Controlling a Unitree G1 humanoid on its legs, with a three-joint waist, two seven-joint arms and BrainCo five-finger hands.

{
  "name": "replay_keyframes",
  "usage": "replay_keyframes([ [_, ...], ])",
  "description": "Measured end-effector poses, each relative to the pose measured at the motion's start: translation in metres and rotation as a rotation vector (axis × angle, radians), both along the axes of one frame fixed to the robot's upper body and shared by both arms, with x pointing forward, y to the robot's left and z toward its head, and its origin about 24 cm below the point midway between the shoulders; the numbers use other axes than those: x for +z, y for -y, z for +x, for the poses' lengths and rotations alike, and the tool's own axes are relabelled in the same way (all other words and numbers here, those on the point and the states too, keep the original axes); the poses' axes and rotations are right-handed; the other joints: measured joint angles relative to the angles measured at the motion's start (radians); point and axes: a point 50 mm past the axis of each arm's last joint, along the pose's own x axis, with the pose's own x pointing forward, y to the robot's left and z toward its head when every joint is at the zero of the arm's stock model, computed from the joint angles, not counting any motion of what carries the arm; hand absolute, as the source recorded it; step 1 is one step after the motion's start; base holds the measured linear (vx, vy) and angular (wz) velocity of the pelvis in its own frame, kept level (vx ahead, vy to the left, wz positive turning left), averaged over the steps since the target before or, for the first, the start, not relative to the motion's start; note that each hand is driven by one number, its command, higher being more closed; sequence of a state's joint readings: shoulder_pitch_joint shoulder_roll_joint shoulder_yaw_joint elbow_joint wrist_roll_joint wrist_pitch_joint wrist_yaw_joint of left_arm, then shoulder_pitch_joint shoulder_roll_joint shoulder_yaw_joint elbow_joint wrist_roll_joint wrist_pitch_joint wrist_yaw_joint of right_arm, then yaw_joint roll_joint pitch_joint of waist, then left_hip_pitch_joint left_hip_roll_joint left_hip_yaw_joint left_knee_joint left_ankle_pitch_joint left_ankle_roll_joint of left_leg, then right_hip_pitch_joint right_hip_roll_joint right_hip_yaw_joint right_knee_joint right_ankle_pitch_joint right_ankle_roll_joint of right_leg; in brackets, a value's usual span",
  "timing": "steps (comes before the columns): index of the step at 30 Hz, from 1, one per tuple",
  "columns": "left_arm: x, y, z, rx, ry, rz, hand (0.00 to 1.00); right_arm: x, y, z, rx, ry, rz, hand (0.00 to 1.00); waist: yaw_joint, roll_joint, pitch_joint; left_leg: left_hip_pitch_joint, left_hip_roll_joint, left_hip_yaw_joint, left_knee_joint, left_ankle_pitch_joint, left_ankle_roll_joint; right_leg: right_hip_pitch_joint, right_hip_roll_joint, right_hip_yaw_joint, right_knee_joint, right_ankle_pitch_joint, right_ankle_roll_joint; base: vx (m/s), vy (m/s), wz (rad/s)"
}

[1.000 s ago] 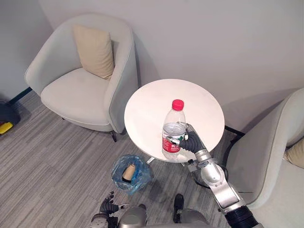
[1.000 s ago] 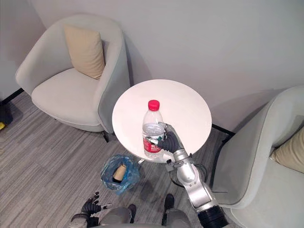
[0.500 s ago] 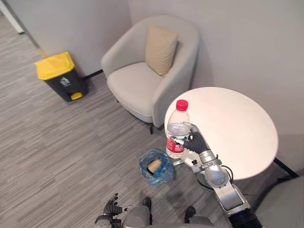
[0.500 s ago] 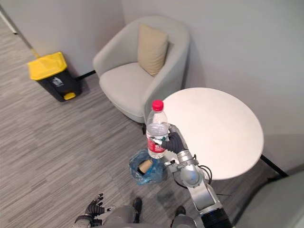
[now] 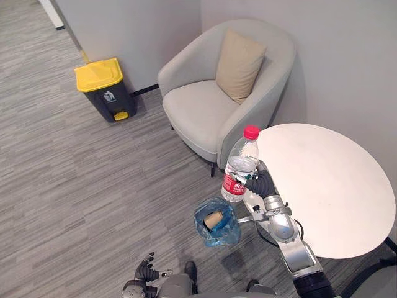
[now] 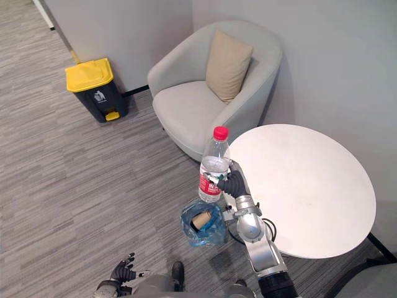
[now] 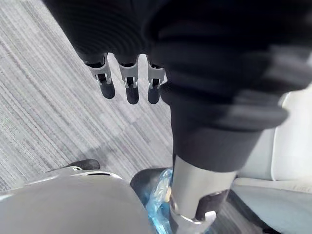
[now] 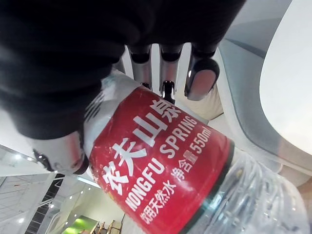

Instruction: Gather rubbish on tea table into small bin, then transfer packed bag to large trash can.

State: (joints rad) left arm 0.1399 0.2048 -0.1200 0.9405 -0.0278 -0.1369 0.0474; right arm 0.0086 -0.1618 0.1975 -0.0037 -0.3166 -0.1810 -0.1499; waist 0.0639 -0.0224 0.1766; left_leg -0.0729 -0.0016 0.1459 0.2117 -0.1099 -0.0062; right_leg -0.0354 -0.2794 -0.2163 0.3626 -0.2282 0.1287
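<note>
Right hand (image 5: pixel 260 185) is clenched round the water bottle (image 5: pixel 239 166), fingers wrapped over its red label, bottle upright with the red cap up. One second ago the bottle was in this hand over the tea table (image 5: pixel 332 186); it now hangs clear of the table's edge, the tabletop lying behind the hand on its right. The head camera has swung as well, which accounts for most of the shift in the scene. The small bin (image 5: pixel 217 223), lined with a blue bag and already holding a brown tube, stands on the floor below the hand, slightly to its left. Judgement: carry nearly complete, release outstanding. Left hand (image 5: pixel 146 272) hangs low, fingers relaxed, holding nothing. The yellow-lidded trash can (image 5: pixel 104 89) stands well beyond it.
</note>
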Motion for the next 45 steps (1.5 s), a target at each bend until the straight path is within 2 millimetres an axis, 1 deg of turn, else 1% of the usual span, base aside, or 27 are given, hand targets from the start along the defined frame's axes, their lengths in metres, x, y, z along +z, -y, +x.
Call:
replay_keyframes([
  [1,0.000,-0.001,0.000,-0.004,0.000,0.005,0.00,-0.001,0.001,-0.001,-0.002,-0.004,-0.002,1.00,-0.003,-0.008,0.004,-0.009,-0.005,-0.015,0.036,-0.026,0.005,-0.001,-0.008,0.010,0.034,-0.019,-0.021,0.10,0.045,0.29],
  [2,0.001,-0.002,0.001,-0.006,0.004,0.007,0.00,-0.001,0.002,-0.001,-0.002,-0.005,-0.007,1.00,-0.016,-0.005,0.013,-0.017,-0.003,-0.043,0.059,-0.040,0.011,-0.012,0.004,0.053,0.083,0.005,-0.058,0.12,0.046,0.60],
  [3,0.001,-0.002,0.001,-0.006,0.003,0.007,0.00,-0.002,0.002,-0.001,-0.003,-0.013,-0.014,1.00,-0.035,0.000,0.015,-0.016,0.002,-0.077,0.062,-0.041,0.014,-0.051,0.023,0.096,0.169,0.032,-0.123,0.16,0.031,0.91],
  [4,0.001,0.001,0.002,-0.008,0.007,0.000,0.00,-0.003,0.004,-0.001,0.002,-0.018,-0.030,1.00,-0.055,0.024,0.028,-0.014,0.018,-0.118,0.061,-0.041,0.014,-0.107,0.070,0.153,0.238,0.014,-0.139,0.11,0.025,0.76],
  [5,0.001,0.002,0.003,-0.008,0.008,-0.003,0.00,-0.003,0.003,-0.002,0.004,-0.019,-0.030,1.00,-0.056,0.025,0.030,-0.013,0.021,-0.124,0.060,-0.041,0.014,-0.114,0.085,0.168,0.228,0.001,-0.126,0.12,-0.005,0.63],
  [6,0.001,0.001,0.003,-0.006,0.010,-0.001,0.00,-0.004,0.002,-0.002,0.014,-0.024,-0.030,1.00,-0.050,0.013,0.026,-0.011,0.028,-0.143,0.058,-0.036,0.007,-0.130,0.136,0.218,0.163,-0.013,-0.109,0.12,-0.051,0.58],
  [7,0.001,-0.003,0.002,-0.009,0.005,0.010,0.00,-0.004,0.001,-0.002,0.015,-0.022,-0.037,1.00,-0.049,-0.005,0.022,-0.015,0.014,-0.162,0.078,-0.040,-0.001,-0.125,0.158,0.235,0.046,0.018,-0.104,0.19,-0.095,0.65],
  [8,0.002,-0.006,0.002,-0.011,0.007,0.018,0.00,-0.003,0.001,-0.002,0.016,-0.020,-0.032,1.00,-0.048,-0.025,0.017,-0.020,-0.005,-0.170,0.086,-0.044,-0.004,-0.125,0.158,0.239,0.002,0.072,-0.083,0.18,-0.105,0.78],
  [9,0.003,-0.005,0.007,-0.011,0.013,0.018,0.00,-0.003,0.005,-0.002,0.004,-0.020,-0.040,1.00,-0.048,-0.017,0.019,-0.016,-0.006,-0.191,0.096,-0.050,-0.008,-0.106,0.157,0.225,-0.003,0.072,-0.050,0.22,-0.091,0.51],
  [10,0.001,0.000,0.007,-0.009,0.016,0.002,0.00,-0.002,0.007,-0.001,-0.001,-0.014,-0.044,1.00,-0.045,0.012,0.019,-0.021,0.006,-0.201,0.092,-0.052,-0.010,-0.087,0.168,0.217,-0.049,0.083,-0.051,0.19,-0.062,0.39],
  [11,0.000,0.004,0.005,0.003,0.014,-0.010,0.00,-0.002,0.008,-0.001,-0.003,-0.013,-0.045,1.00,-0.046,0.032,0.016,-0.022,0.017,-0.203,0.079,-0.052,-0.010,-0.069,0.173,0.216,-0.080,0.099,-0.050,0.18,-0.032,0.04],
  [13,-0.001,0.006,0.001,0.016,0.005,-0.019,0.00,-0.003,0.009,-0.002,-0.005,-0.018,-0.046,1.00,-0.047,0.049,0.009,-0.018,0.031,-0.200,0.058,-0.047,-0.018,-0.049,0.186,0.214,-0.137,0.126,-0.049,0.13,-0.014,-0.07],
  [18,-0.002,0.005,-0.001,0.003,-0.003,-0.010,0.00,-0.009,0.017,-0.007,-0.035,-0.045,-0.050,1.00,-0.050,0.042,0.006,0.054,0.040,-0.209,0.002,-0.043,-0.023,0.032,0.192,0.201,-0.205,0.140,-0.052,0.08,-0.026,0.02],
  [21,-0.002,0.006,-0.001,-0.003,-0.003,-0.008,0.00,-0.012,0.019,-0.010,-0.040,-0.058,-0.053,1.00,-0.050,0.039,-0.002,0.053,0.036,-0.225,-0.004,-0.038,-0.026,0.047,0.190,0.188,-0.232,0.155,-0.047,0.00,0.000,0.12],
  [26,-0.002,0.004,-0.001,-0.007,-0.005,-0.002,0.00,-0.015,0.011,-0.012,-0.012,-0.070,-0.046,1.00,-0.050,0.029,-0.008,0.049,0.021,-0.263,-0.049,0.013,-0.031,0.049,0.180,0.152,-0.246,0.170,-0.050,-0.07,-0.023,0.23],
  [29,-0.002,0.004,-0.001,-0.009,-0.005,0.000,0.00,-0.020,0.000,-0.011,0.039,-0.088,-0.052,1.00,-0.048,0.027,-0.007,0.029,0.017,-0.280,-0.058,0.034,-0.034,0.039,0.173,0.131,-0.238,0.171,-0.051,-0.14,-0.002,0.29],
  [32,0.000,0.002,0.004,-0.010,0.008,0.006,0.00,-0.022,-0.021,-0.002,0.162,-0.099,-0.093,1.00,-0.040,0.025,0.018,-0.062,0.017,-0.287,-0.014,0.034,-0.036,-0.046,0.179,0.130,-0.189,0.168,-0.054,-0.23,-0.010,0.11],
  [33,0.002,0.002,0.010,-0.008,0.026,0.007,0.00,-0.022,-0.029,0.001,0.206,-0.098,-0.113,1.00,-0.037,0.028,0.035,-0.102,0.017,-0.293,0.013,0.035,-0.037,-0.084,0.180,0.128,-0.166,0.170,-0.057,-0.17,-0.002,0.08],
  [34,0.004,0.002,0.017,-0.010,0.043,0.010,0.00,-0.022,-0.033,0.002,0.231,-0.100,-0.125,1.00,-0.018,0.031,0.055,-0.128,0.012,-0.295,0.026,0.032,-0.040,-0.107,0.184,0.126,-0.147,0.166,-0.058,-0.22,-0.006,0.15],
  [35,0.008,0.003,0.027,-0.014,0.079,0.010,0.00,-0.021,-0.039,0.008,0.263,-0.095,-0.145,1.00,-0.012,0.037,0.094,-0.156,0.008,-0.303,0.053,0.032,-0.042,-0.133,0.182,0.122,-0.115,0.162,-0.065,-0.24,0.008,0.22],
  [36,0.011,0.005,0.034,-0.015,0.109,0.010,0.00,-0.019,-0.042,0.014,0.275,-0.087,-0.159,1.00,-0.013,0.045,0.107,-0.203,0.001,-0.314,0.086,0.032,-0.042,-0.176,0.177,0.110,-0.080,0.157,-0.066,-0.30,0.026,0.29],
  [37,0.014,0.007,0.044,-0.015,0.140,0.002,0.00,-0.015,-0.046,0.022,0.287,-0.073,-0.177,1.00,-0.004,0.053,0.116,-0.264,-0.002,-0.315,0.119,0.031,-0.042,-0.245,0.171,0.107,-0.040,0.148,-0.068,-0.20,0.031,0.20],
  [38,0.017,0.008,0.050,-0.014,0.160,-0.002,0.00,-0.012,-0.048,0.027,0.293,-0.062,-0.188,1.00,0.006,0.053,0.134,-0.282,-0.003,-0.306,0.127,0.032,-0.042,-0.269,0.169,0.109,-0.023,0.143,-0.062,-0.21,0.033,0.12],
  [39,0.023,0.010,0.061,-0.009,0.201,-0.013,0.00,-0.005,-0.050,0.036,0.297,-0.039,-0.208,1.00,0.009,0.057,0.175,-0.317,-0.001,-0.296,0.152,0.032,-0.042,-0.304,0.165,0.110,0.011,0.141,-0.060,-0.15,0.019,0.13],
  [42,0.033,0.014,0.077,0.007,0.275,-0.026,0.00,0.006,-0.049,0.046,0.271,0.001,-0.224,1.00,0.017,0.059,0.215,-0.419,-0.001,-0.270,0.217,0.032,-0.042,-0.414,0.137,0.109,0.119,0.106,-0.057,-0.17,0.014,0.21],
  [44,0.042,0.017,0.089,0.018,0.327,-0.038,0.00,0.015,-0.049,0.051,0.257,0.039,-0.228,1.00,0.034,0.058,0.240,-0.485,-0.001,-0.251,0.260,0.029,-0.039,-0.492,0.130,0.121,0.178,0.094,-0.055,-0.11,0.009,-0.05],
  [45,0.044,0.019,0.092,0.019,0.341,-0.045,0.00,0.019,-0.050,0.053,0.256,0.050,-0.229,1.00,0.034,0.055,0.243,-0.508,-0.003,-0.249,0.271,0.029,-0.039,-0.517,0.129,0.124,0.194,0.089,-0.052,-0.11,0.007,-0.01],
])
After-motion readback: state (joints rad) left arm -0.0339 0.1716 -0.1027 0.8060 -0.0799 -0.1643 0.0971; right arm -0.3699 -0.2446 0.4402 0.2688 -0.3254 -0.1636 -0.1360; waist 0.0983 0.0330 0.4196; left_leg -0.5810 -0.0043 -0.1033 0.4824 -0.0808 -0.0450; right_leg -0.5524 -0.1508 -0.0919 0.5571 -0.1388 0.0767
